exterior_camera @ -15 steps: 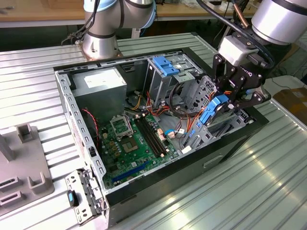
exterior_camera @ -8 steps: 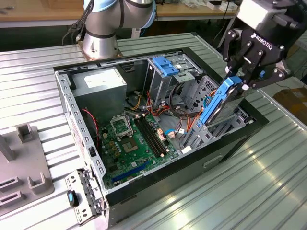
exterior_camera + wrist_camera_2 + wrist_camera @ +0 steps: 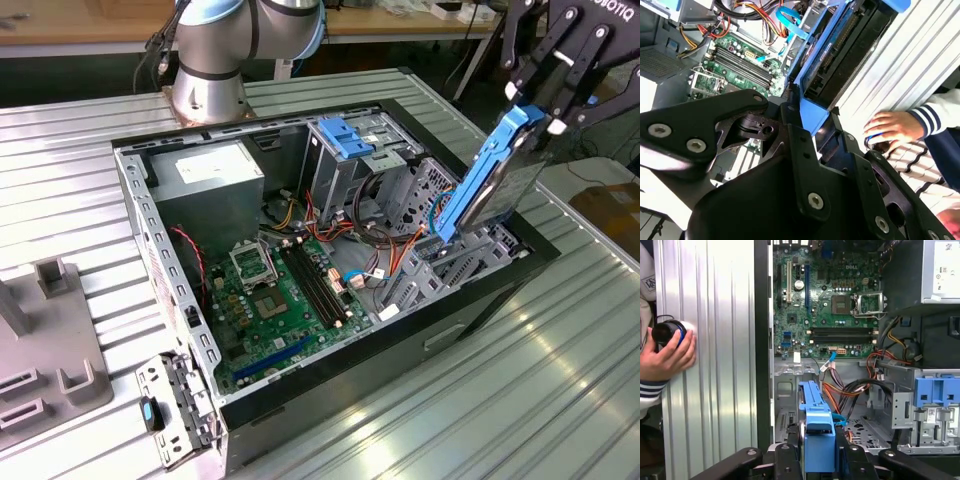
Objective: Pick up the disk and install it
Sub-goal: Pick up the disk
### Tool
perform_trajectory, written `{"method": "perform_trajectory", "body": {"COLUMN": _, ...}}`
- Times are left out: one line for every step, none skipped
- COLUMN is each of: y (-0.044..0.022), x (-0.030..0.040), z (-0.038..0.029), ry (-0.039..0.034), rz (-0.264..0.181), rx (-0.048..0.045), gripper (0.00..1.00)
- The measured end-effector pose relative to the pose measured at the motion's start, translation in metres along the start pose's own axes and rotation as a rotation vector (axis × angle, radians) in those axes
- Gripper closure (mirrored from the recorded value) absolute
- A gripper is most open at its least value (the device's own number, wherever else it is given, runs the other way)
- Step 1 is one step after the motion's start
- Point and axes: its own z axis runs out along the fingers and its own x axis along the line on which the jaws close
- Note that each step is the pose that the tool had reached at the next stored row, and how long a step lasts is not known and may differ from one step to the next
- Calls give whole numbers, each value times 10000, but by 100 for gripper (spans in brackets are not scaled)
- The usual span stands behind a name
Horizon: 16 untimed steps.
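Case: open black computer case, lying on ribbed metal table.
Inside: green motherboard, grey power supply, coloured cables.
Drive cage: blue latch on top.

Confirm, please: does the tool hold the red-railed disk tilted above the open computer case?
Not quite: the rails are blue, as the exterior view shows. The tool holds the blue-railed disk tilted above the open computer case.

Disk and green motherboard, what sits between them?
In the exterior view, a tangle of orange, red and blue cables lies between the disk and the motherboard.
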Motion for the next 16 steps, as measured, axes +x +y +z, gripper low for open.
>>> {"method": "perform_trajectory", "body": {"y": -3, "x": -1, "z": -63, "ry": 0, "rz": 0, "rx": 18, "gripper": 64}}
{"method": "perform_trajectory", "body": {"y": -7, "x": -4, "z": -136, "ry": 2, "rz": 0, "rx": 39, "gripper": 64}}
{"method": "perform_trajectory", "body": {"y": -10, "x": -5, "z": -196, "ry": 1, "rz": -1, "rx": 56, "gripper": 64}}
{"method": "perform_trajectory", "body": {"y": -15, "x": -7, "z": -287, "ry": 1, "rz": -2, "rx": 86, "gripper": 64}}
{"method": "perform_trajectory", "body": {"y": -16, "x": -8, "z": -309, "ry": 2, "rz": -3, "rx": 102, "gripper": 64}}
{"method": "perform_trajectory", "body": {"y": -13, "x": 3, "z": -308, "ry": 0, "rz": -3, "rx": 113, "gripper": 64}}
{"method": "perform_trajectory", "body": {"y": -7, "x": 22, "z": -307, "ry": 1, "rz": -2, "rx": 125, "gripper": 64}}
{"method": "perform_trajectory", "body": {"y": 1, "x": 44, "z": -300, "ry": 1, "rz": -3, "rx": 134, "gripper": 64}}
{"method": "perform_trajectory", "body": {"y": 11, "x": 66, "z": -280, "ry": -1, "rz": -3, "rx": 141, "gripper": 64}}
{"method": "perform_trajectory", "body": {"y": 21, "x": 83, "z": -256, "ry": 1, "rz": -3, "rx": 142, "gripper": 64}}
{"method": "perform_trajectory", "body": {"y": 36, "x": 103, "z": -217, "ry": 1, "rz": -3, "rx": 142, "gripper": 64}}
{"method": "perform_trajectory", "body": {"y": 45, "x": 113, "z": -192, "ry": 1, "rz": -3, "rx": 142, "gripper": 64}}
{"method": "perform_trajectory", "body": {"y": 51, "x": 118, "z": -174, "ry": 3, "rz": -3, "rx": 141, "gripper": 64}}
{"method": "perform_trajectory", "body": {"y": 62, "x": 128, "z": -107, "ry": 1, "rz": -3, "rx": 142, "gripper": 64}}
{"method": "perform_trajectory", "body": {"y": 64, "x": 129, "z": -75, "ry": -1, "rz": -3, "rx": 142, "gripper": 64}}
{"method": "perform_trajectory", "body": {"y": 65, "x": 129, "z": -57, "ry": 1, "rz": -3, "rx": 142, "gripper": 64}}
